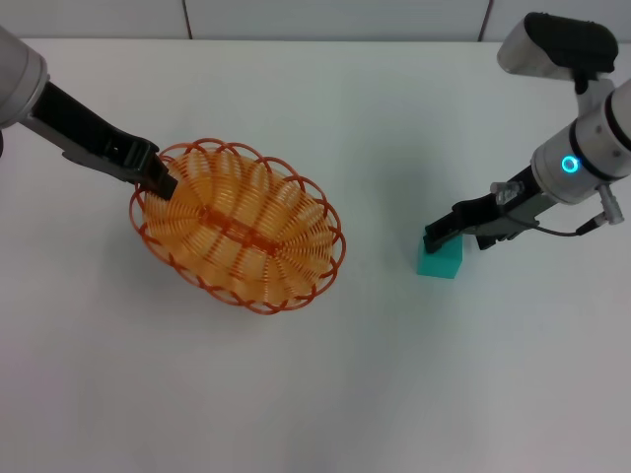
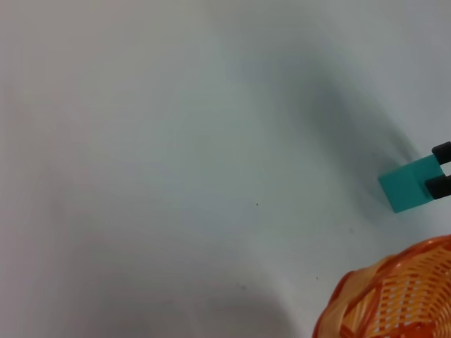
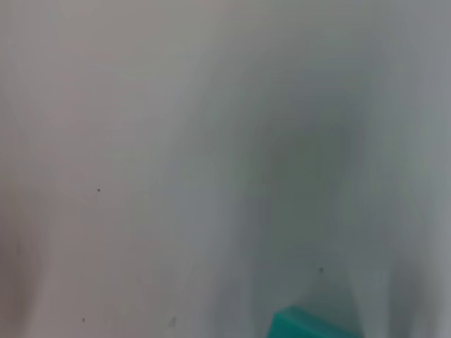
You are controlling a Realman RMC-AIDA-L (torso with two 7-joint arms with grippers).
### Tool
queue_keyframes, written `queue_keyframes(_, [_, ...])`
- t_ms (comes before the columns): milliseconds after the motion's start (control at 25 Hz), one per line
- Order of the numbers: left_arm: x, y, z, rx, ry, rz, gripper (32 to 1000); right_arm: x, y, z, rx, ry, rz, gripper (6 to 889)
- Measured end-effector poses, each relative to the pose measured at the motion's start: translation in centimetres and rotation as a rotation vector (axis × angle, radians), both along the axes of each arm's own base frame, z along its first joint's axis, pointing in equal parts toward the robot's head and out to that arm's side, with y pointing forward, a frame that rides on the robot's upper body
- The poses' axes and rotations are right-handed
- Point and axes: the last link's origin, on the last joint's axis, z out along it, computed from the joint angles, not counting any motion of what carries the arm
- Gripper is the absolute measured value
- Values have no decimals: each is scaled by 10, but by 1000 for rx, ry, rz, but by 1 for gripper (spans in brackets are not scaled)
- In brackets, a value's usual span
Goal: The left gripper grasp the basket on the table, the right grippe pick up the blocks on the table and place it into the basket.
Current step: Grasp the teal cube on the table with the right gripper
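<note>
Two end effectors are at work on the white tabletop point(image 1: 325, 394). At the left, the left end effector point(image 1: 158, 179) is clamped on the far-left rim of the orange basket point(image 1: 242, 227), which sits left of centre. Well apart from it, at the right, the teal block point(image 1: 441, 260) rests on the tabletop. The right end effector point(image 1: 435, 236) is at the block's top, fingers point(image 2: 441, 149) straddling it; whether they press it cannot be told.
</note>
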Motion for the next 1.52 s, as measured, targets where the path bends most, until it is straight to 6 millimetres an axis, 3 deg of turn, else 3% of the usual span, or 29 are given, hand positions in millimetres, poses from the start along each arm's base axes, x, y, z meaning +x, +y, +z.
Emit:
queue_keyframes(760, [0, 0, 0, -2, 1, -8, 93, -9, 6, -3, 17, -1, 26, 846])
queue_keyframes(1520, [0, 0, -1, -6, -3, -9, 93, -3, 0, -11, -8, -38, 41, 848])
